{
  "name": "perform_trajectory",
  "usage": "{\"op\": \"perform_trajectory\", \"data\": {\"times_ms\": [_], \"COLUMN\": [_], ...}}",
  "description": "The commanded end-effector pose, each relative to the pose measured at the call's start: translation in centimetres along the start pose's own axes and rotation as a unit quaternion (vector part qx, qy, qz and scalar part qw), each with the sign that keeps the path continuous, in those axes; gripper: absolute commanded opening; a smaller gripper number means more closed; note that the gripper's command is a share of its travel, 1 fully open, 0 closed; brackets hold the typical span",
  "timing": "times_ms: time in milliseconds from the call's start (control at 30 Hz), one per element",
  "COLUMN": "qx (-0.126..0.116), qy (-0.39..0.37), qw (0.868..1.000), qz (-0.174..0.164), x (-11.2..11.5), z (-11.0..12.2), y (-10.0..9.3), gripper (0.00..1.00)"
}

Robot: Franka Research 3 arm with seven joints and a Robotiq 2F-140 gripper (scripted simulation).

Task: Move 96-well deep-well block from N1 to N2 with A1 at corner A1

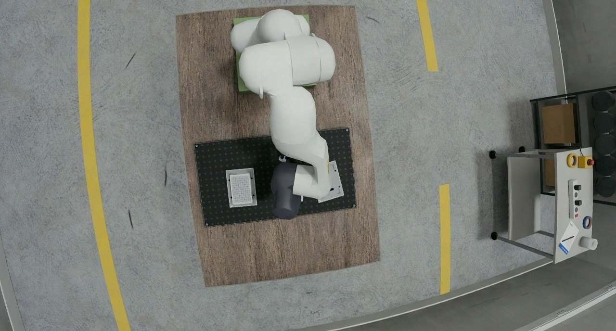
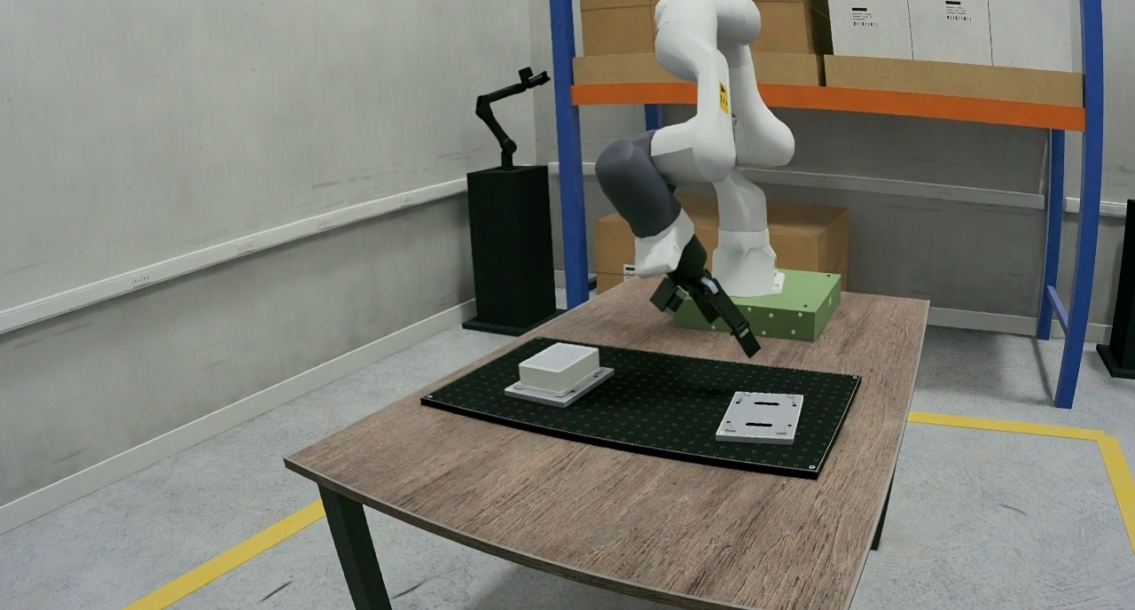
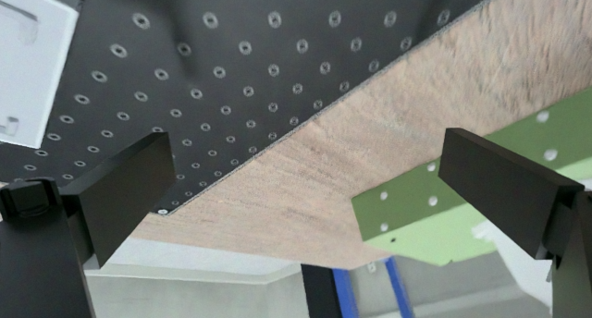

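The white deep-well block (image 1: 240, 187) sits in nest N1 (image 2: 557, 398) on the left part of the black perforated board (image 2: 643, 400); it also shows in the side view (image 2: 559, 366). Nest N2 (image 2: 760, 417) is an empty flat white plate on the right part of the board, half hidden under the arm in the top view (image 1: 335, 183). My gripper (image 2: 706, 301) is open and empty. It hangs tilted in the air above the board's back edge, between the two nests. In the wrist view the fingers stand wide apart over the board's edge and bare wood. A corner of a flat white nest plate (image 3: 28, 64) shows at the upper left.
The green arm base block (image 2: 762, 301) stands on the wooden table behind the board, and shows in the wrist view (image 3: 462, 202). A blue and orange shelf rack with cartons (image 2: 833, 50) is behind the table. A cart with buttons (image 1: 564, 199) stands off to the side.
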State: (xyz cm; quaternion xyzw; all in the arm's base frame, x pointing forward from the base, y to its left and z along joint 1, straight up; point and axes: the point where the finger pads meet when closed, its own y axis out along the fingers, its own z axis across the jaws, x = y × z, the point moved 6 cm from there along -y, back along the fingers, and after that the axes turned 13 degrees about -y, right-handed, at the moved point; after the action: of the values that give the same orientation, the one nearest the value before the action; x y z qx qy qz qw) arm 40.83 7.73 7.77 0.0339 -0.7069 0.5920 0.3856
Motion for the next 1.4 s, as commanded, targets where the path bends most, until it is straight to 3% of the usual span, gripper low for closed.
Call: {"op": "perform_trajectory", "data": {"times_ms": [0, 533, 1367], "qx": [-0.007, -0.003, 0.042], "qy": [-0.068, -0.158, -0.278], "qw": [0.997, 0.981, 0.932], "qz": [0.030, 0.112, 0.228], "x": [-1.5, -5.6, -11.3], "z": [0.5, 2.7, 7.7], "y": [-1.0, -5.2, -12.0], "gripper": [1.00, 1.00, 1.00]}}
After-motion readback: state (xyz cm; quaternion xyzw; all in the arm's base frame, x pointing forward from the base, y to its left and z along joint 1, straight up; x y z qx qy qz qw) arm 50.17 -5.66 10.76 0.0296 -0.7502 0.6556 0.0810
